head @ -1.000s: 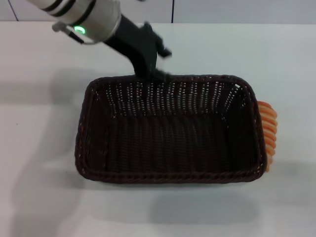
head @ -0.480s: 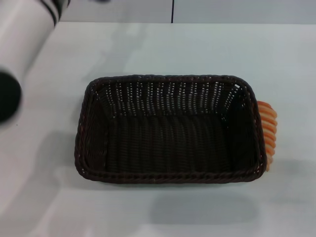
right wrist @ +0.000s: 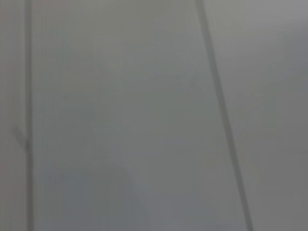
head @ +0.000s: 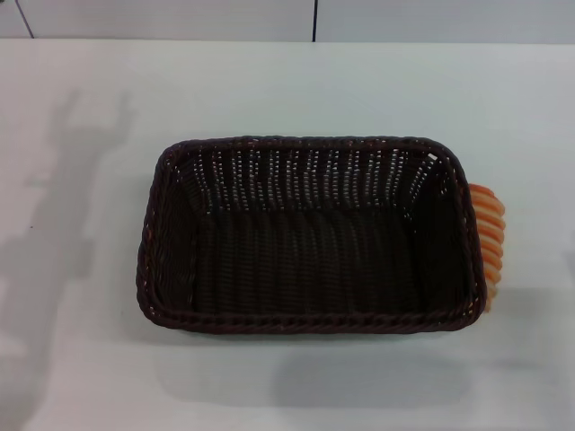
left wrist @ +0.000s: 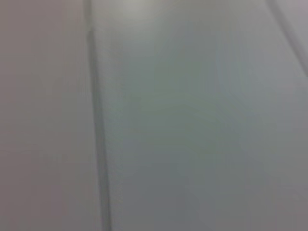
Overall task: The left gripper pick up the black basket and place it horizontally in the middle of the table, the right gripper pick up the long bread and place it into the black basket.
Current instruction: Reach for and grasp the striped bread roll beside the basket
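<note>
Plainly, the large dark brown-black woven wicker basket (head: 310, 235) sits lengthwise across the middle of the white table (head: 81, 108), empty. The small orange-brown loaf with cream ridged stripes (head: 490, 242) lies just outside the basket's right end, touching or nearly touching its wall, its long axis running front to back. That side favours the right gripper. The left gripper's jaws are open; the right gripper is not in view, so its jaws cannot be judged.
</note>
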`<action>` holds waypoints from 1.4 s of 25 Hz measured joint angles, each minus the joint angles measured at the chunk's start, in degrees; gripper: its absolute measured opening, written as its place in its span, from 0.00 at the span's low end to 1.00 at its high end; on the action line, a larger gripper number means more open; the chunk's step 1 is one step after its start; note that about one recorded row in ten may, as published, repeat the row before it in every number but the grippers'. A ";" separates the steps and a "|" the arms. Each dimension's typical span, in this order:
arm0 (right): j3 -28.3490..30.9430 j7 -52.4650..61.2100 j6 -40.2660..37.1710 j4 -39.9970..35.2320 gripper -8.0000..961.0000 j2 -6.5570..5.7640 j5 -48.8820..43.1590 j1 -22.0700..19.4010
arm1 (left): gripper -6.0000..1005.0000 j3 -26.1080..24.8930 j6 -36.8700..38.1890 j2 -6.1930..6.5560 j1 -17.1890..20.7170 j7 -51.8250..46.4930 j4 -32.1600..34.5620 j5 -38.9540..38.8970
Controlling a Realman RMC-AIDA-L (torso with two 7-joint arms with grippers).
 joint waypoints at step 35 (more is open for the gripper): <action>-6.41 -2.45 33.73 3.12 0.82 0.08 0.38 10.89 | 0.75 -5.22 3.47 -0.05 -4.30 -4.10 20.37 4.32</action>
